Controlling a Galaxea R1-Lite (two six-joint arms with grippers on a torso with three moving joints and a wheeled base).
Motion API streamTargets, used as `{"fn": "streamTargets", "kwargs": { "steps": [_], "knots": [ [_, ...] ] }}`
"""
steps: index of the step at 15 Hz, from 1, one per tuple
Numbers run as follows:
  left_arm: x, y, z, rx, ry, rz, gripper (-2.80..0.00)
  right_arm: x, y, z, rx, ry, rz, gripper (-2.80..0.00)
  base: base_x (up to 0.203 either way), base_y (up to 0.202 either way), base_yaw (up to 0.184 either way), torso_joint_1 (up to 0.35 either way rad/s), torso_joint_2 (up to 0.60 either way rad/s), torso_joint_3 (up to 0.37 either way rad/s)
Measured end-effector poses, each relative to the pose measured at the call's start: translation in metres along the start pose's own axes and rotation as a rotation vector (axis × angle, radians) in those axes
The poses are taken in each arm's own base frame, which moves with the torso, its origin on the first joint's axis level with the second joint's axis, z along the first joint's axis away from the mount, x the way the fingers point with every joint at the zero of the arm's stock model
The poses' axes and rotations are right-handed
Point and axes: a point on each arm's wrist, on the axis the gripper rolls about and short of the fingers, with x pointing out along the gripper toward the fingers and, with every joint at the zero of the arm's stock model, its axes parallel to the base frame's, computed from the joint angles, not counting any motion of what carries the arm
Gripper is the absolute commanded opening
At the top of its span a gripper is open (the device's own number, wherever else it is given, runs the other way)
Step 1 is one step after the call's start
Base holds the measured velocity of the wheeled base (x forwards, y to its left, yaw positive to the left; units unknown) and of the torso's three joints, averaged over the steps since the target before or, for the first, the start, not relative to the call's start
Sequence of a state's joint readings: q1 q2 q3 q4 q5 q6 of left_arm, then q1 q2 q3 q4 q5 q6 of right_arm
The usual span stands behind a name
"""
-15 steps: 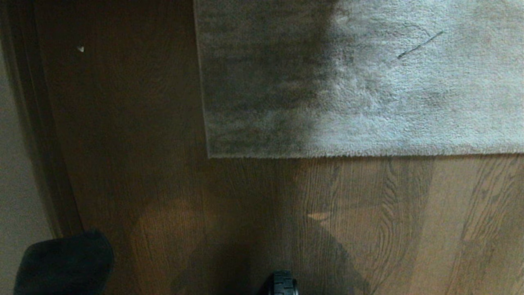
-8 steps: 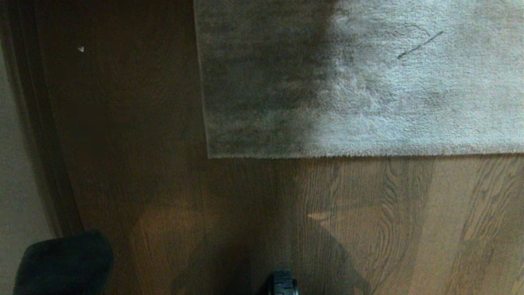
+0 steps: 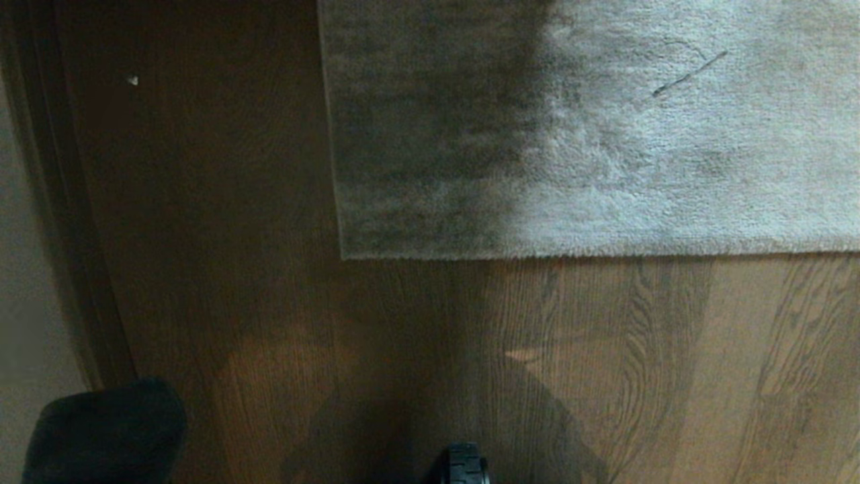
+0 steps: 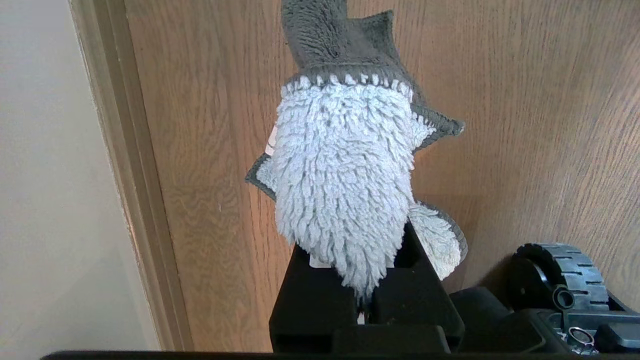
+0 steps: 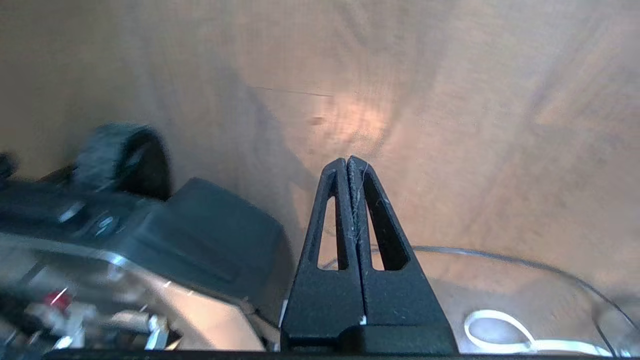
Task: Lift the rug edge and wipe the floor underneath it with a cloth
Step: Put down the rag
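Left gripper (image 4: 367,295) clamped on cloth (image 4: 345,190), right gripper (image 5: 348,165) pinched empty; risks slipping off flat rug edge (image 3: 571,254).

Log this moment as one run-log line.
left gripper: shut on cloth | right gripper: shut, empty | rug edge: flat on floor, unlifted

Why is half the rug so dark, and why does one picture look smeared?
Head view: a broad shadow darkens the left part of the rug and the floor beside it. Right wrist view: the wheel and base are blurred, with a bright glare patch on the boards. Left wrist view: sharp, evenly lit cloth.
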State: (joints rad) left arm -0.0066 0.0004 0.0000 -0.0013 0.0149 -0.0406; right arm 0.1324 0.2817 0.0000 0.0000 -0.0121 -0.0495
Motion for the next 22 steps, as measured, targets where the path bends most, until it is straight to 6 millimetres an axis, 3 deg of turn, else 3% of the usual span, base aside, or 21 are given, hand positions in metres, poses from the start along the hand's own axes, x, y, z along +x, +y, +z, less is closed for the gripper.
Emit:
{"fn": "streamTargets", "kwargs": {
  "steps": [10,22],
  "knots": [
    [0.000,0.000,0.000,0.000,0.000,0.000,-2.80,-0.018,0.003,-0.008,0.059,-0.246,-0.146,-2.80,0.000,0.000,0.000,0.000,0.00,0.000],
    [0.000,0.000,0.000,0.000,0.000,0.000,-2.80,-0.020,0.003,-0.009,0.059,-0.277,-0.148,-2.80,0.000,0.000,0.000,0.000,0.00,0.000]
  ]
}}
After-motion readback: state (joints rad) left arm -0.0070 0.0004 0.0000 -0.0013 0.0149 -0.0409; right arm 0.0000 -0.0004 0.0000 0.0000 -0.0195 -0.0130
